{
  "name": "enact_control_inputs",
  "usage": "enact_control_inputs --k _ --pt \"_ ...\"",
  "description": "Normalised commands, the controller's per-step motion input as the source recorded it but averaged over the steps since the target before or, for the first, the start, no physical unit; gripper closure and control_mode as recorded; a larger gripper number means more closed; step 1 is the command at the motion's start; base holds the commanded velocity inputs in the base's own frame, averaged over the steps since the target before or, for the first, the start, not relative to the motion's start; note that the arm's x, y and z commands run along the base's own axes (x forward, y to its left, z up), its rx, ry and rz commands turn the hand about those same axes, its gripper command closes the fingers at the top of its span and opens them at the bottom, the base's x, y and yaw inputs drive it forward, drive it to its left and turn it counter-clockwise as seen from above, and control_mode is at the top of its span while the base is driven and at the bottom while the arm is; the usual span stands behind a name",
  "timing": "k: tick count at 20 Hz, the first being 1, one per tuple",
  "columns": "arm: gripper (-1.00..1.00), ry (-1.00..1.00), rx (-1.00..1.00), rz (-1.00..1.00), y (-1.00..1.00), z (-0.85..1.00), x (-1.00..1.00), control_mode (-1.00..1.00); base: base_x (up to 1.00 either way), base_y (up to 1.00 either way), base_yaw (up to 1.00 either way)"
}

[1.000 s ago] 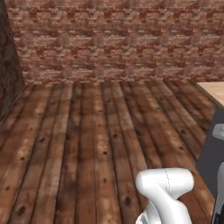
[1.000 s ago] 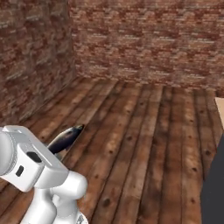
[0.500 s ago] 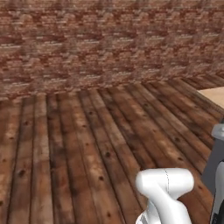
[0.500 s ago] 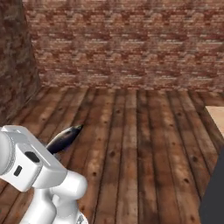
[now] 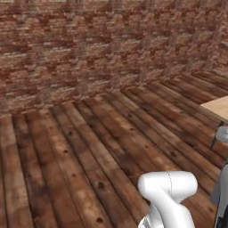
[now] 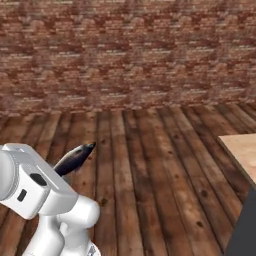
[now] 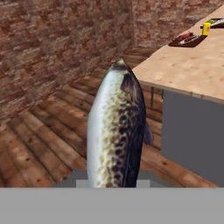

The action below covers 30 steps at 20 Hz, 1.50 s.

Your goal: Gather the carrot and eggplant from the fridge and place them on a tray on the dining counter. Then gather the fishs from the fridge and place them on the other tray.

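1. Since a second ago my base has turned: the dark side wall has slid out of both base views, the brick wall [image 6: 130,55] now runs straight across them, and more of the dining counter [image 6: 245,150] has come in at the right. The fish has kept its place against my arm.
2. My gripper is clamped narrow on the fish [image 7: 116,131]; the fingertips themselves show on either side of its base in the hand view.
3. Seen from the hand, the fish stands straight up out of my grip, silvery belly to the left, dark mottled back to the right, with the dining counter [image 7: 192,65] beyond it.
4. Far along that counter lies a dark tray [image 7: 188,40] with something reddish on it, and a small yellow thing [image 7: 206,29] just beyond it.
5. From the right base view the fish [image 6: 75,158] pokes out past my white arm, above the plank floor [image 6: 150,190].
6. A grey stool [image 5: 221,134] stands just beside the counter corner [image 5: 218,107] in the left base view.
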Motion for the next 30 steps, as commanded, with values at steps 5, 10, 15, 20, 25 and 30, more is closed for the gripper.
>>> enact_control_inputs --k 5,10,15,20,25,30 --pt "1.00 0.00 0.00 0.00 0.00 0.00 0.00 1.00 0.99 0.40 -0.38" --pt "1.00 0.00 0.00 0.00 0.00 0.00 0.00 1.00 1.00 0.45 -0.38" --pt "1.00 0.00 0.00 0.00 0.00 0.00 0.00 1.00 1.00 0.46 -0.38" --pt "1.00 0.00 0.00 0.00 0.00 0.00 0.00 1.00 0.99 0.44 -0.39" --pt "1.00 0.00 0.00 0.00 0.00 0.00 0.00 1.00 0.98 0.44 -0.39" --pt "1.00 0.00 0.00 0.00 0.00 0.00 0.00 1.00 0.92 0.35 -0.39"
